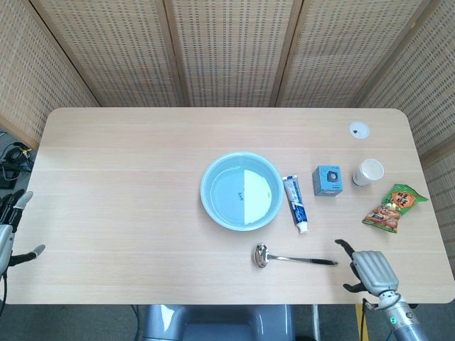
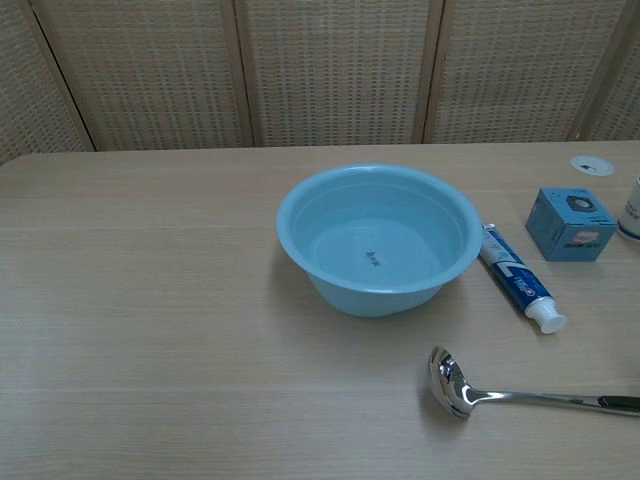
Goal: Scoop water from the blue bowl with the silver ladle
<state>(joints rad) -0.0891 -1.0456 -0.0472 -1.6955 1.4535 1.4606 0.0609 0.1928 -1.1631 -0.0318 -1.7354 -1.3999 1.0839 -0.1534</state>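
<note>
The blue bowl holds water and sits near the table's middle. In front of it lies the silver ladle, its cup to the left and its handle pointing right. My right hand hovers open just right of the handle's end, fingers toward it, not touching. My left hand stays open off the table's left edge. Neither hand shows in the chest view.
A toothpaste tube lies right of the bowl. Further right are a blue box, a paper cup, a snack bag and a white disc. The table's front edge is close in front of the ladle.
</note>
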